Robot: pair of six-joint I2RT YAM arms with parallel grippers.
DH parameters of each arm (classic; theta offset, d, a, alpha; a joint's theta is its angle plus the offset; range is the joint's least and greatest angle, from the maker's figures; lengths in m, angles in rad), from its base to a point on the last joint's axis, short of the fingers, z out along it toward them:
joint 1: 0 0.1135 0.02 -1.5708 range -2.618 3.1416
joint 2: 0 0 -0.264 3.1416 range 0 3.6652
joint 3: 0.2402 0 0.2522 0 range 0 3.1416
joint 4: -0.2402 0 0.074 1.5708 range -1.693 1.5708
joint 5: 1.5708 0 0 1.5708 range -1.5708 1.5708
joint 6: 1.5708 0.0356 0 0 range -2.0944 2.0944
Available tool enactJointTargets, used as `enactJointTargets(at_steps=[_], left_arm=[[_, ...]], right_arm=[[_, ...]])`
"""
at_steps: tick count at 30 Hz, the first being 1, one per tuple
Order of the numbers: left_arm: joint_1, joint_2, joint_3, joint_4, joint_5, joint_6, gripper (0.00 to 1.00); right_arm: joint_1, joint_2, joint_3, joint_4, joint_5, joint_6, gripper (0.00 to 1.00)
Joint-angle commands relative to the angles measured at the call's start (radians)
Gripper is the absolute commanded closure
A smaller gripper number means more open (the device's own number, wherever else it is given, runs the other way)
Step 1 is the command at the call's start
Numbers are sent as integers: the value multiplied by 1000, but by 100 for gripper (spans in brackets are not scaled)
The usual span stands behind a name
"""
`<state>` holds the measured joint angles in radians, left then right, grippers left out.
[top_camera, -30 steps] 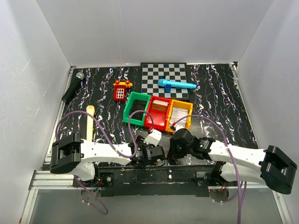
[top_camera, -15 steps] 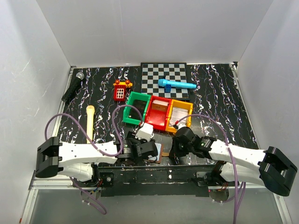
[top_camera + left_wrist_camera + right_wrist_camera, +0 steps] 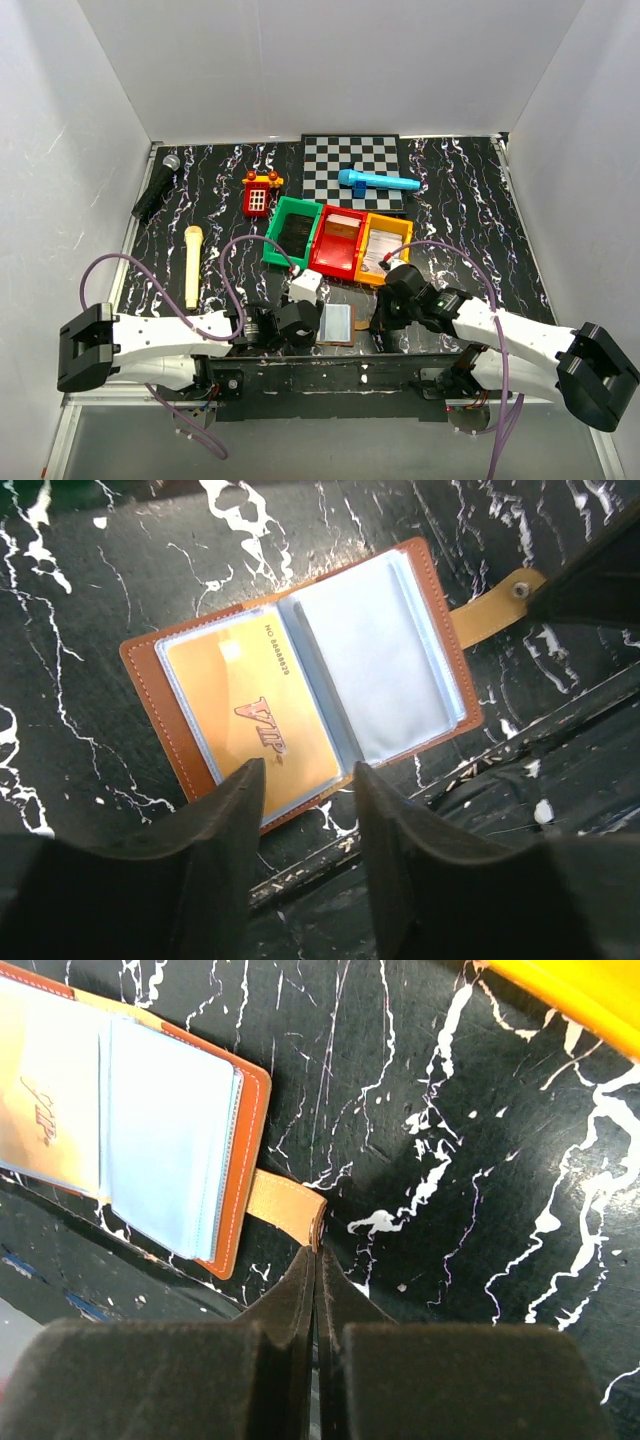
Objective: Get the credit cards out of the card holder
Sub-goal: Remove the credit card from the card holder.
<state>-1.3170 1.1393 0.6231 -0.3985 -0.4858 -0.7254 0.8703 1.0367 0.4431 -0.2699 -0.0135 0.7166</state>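
With the right gripper clamped on the strap of the card holder, the parted left gripper should pinch the thin, stiff, probably slick VIP card at its edge.

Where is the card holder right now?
In the top view the card holder lies open at the near edge of the table, just in front of the red bin, between the left gripper and the right gripper, which pinches its strap.

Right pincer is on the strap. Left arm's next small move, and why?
Probably lower the left pincer onto the gold VIP card: its jaws stand open above it, the card holder lies open flat, and the right pincer pinches the strap.
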Motion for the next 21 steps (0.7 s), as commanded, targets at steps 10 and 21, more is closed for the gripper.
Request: enactJointTargets(at_steps=[10, 21], left_arm=[[45, 45, -88, 75, 42, -108, 76], [47, -13, -111, 72, 9, -163, 80]], right_arm=[[-10, -104, 83, -141, 6, -83, 44], [-10, -170, 187, 45, -251, -53, 52]])
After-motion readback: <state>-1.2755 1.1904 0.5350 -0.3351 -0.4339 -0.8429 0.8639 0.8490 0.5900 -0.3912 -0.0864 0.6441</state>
